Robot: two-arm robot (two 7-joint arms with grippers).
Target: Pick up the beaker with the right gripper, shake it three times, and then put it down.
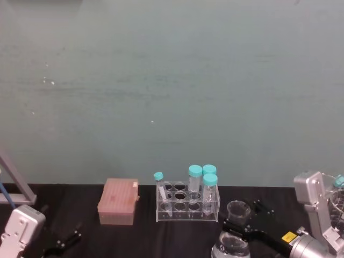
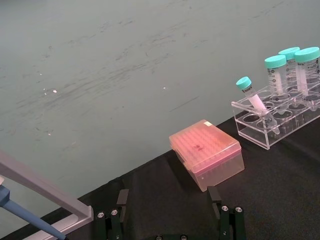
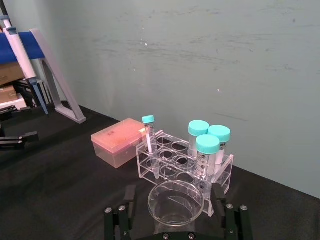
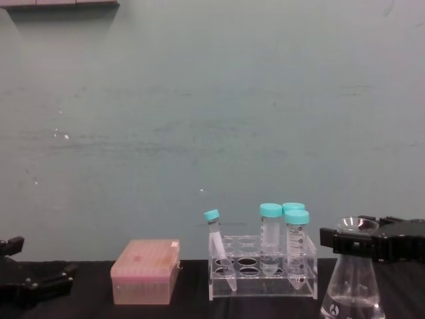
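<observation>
Straddling the beaker [image 4: 350,286] at its narrow neck, my right gripper [image 4: 372,244] has its jaws open around it near the table's [image 1: 80,199] front right corner; glass feels light but slippery and breakable, so I judge the neck, under the flared rim, safest

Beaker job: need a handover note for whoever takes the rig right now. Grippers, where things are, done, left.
Right gripper: around the beaker's neck just below the rim, at the table's near right. It is open, not clamped.
Left gripper: open, idle low at the near left.
Beaker: upright, low by the black table, a little clear liquid in the bottom; it stands on the surface. Tube rack stands just behind it to the left, pink box further left.
Done: reach to the neck.
Left: confirm grip, lift, three shakes, set down. Mind the rack when shaking.
</observation>
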